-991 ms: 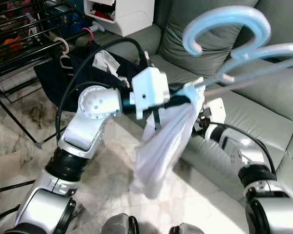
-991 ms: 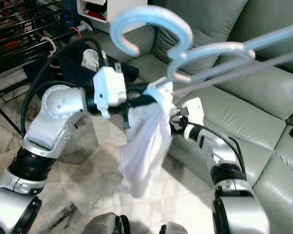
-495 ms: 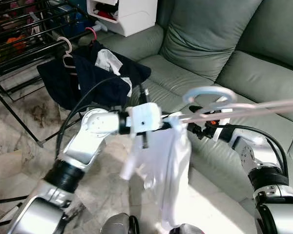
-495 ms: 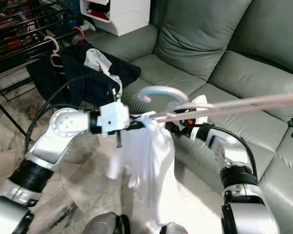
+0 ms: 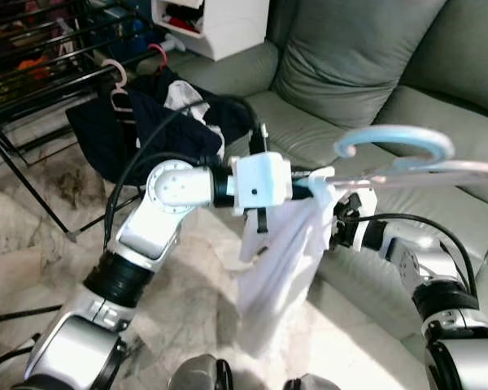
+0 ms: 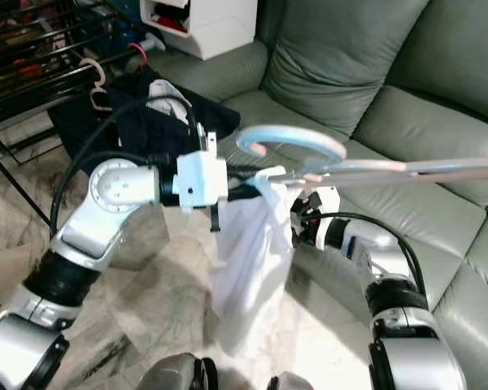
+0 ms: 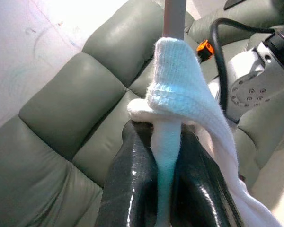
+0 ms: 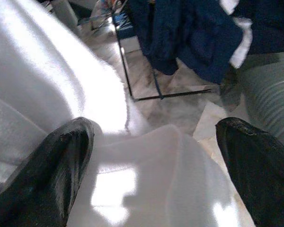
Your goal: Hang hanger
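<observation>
Since half a second ago the hanger has risen slightly and its hook sits further right above the sofa. The white cloth now droops straighter. My left end effector is clenched on the pale blue hanger's rod, where the cloth wraps over it. My right end effector is spread wide against the cloth, just right of it. The drying rack stands well left of the hanger, with marble floor between.
</observation>
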